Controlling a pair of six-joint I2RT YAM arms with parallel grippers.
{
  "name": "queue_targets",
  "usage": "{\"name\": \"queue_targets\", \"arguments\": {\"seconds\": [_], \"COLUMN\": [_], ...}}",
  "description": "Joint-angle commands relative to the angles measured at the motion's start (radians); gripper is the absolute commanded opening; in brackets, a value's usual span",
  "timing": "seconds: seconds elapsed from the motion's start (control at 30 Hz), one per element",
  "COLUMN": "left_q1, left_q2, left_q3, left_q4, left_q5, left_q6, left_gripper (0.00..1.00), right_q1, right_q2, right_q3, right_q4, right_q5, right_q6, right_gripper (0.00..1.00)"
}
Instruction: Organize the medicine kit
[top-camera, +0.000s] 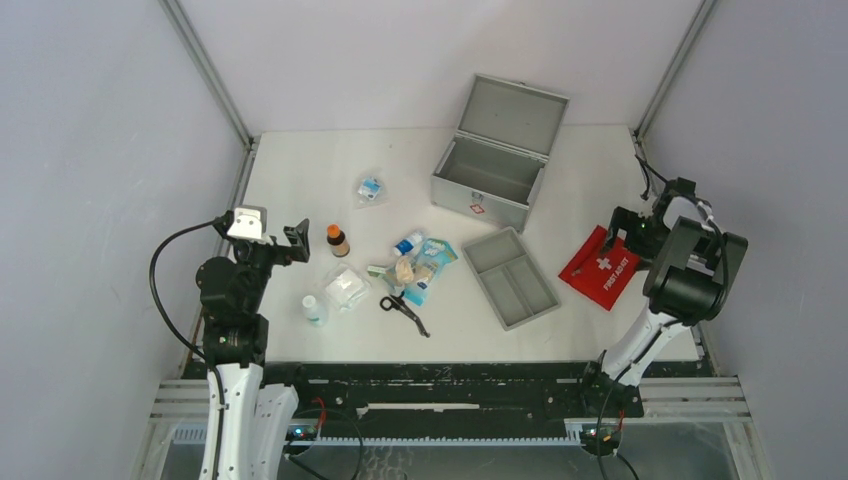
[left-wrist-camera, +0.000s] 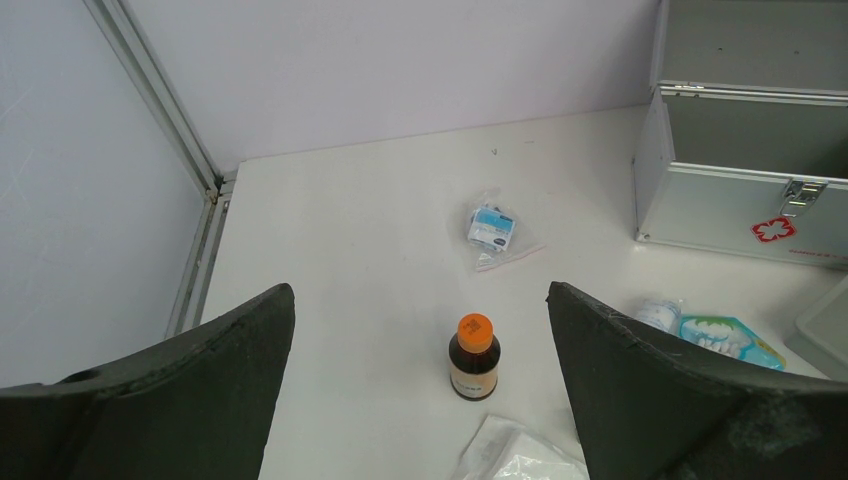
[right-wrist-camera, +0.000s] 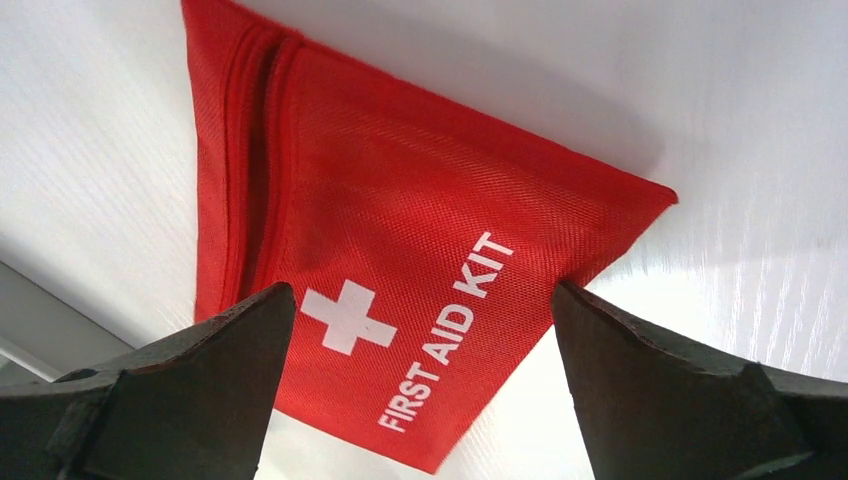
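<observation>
Overhead and wrist views of a white table (top-camera: 300, 170) with first-aid supplies scattered between two robot arms.

At the far left, the left claw (left-wrist-camera: 420, 300) hovers released, fingers spread wide and empty. Directly ahead of it, between the lines of its two fingers, stands a small brown bottle (left-wrist-camera: 474, 357) with an orange cap; its label is too small to read. Farther ahead lies a blue-and-white sachet (left-wrist-camera: 493, 228) in a clear bag. To the claw's right sits a loose cluster: a white gauze pack (top-camera: 346, 288), a small white bottle (top-camera: 313, 308), a teal packet (top-camera: 430, 265) and black scissors (top-camera: 404, 310).

Right of that cluster lies a shallow grey three-compartment tray (top-camera: 510, 277), with nothing in it. The medicine kit (top-camera: 495, 160), a grey metal box, stands well ahead and to the right of the left claw, lid raised and interior apparently bare. Its front carries a latch and a small red-and-white cross sticker.

At the far right, a red fabric pouch (right-wrist-camera: 400, 250) lies flat just under the right claw (right-wrist-camera: 422, 292), which is also released, fingers straddling the pouch without pinching it. White lettering reads "FIRST AID KIT" beside a white cross.

Judged from this, the organising has barely begun (only the lid is up): every item is outside the box, and all remain to be packed.
</observation>
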Motion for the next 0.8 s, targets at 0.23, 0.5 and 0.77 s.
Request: {"name": "queue_targets", "arguments": {"seconds": [0.23,0.5,0.77], "left_q1": [-0.004,-0.003,-0.004], "left_q2": [0.001,0.0,0.0], "left_q3": [0.019,0.023,0.021], "left_q4": [0.023,0.016,0.018], "left_q5": [0.004,0.002,0.006], "left_q6": [0.004,0.005,0.005], "left_gripper": [1.0,1.0,1.0], "right_q1": [0.177,0.304,0.327], "right_q2": [0.133,0.097,-0.04], "right_q3": [0.206,0.181,0.029], "right_q4": [0.005,0.032,0.091], "right_q5": [0.025,0.162,0.218], "right_q6": [-0.095,-0.147,-0.262], "right_gripper": [1.0,1.0,1.0]}}
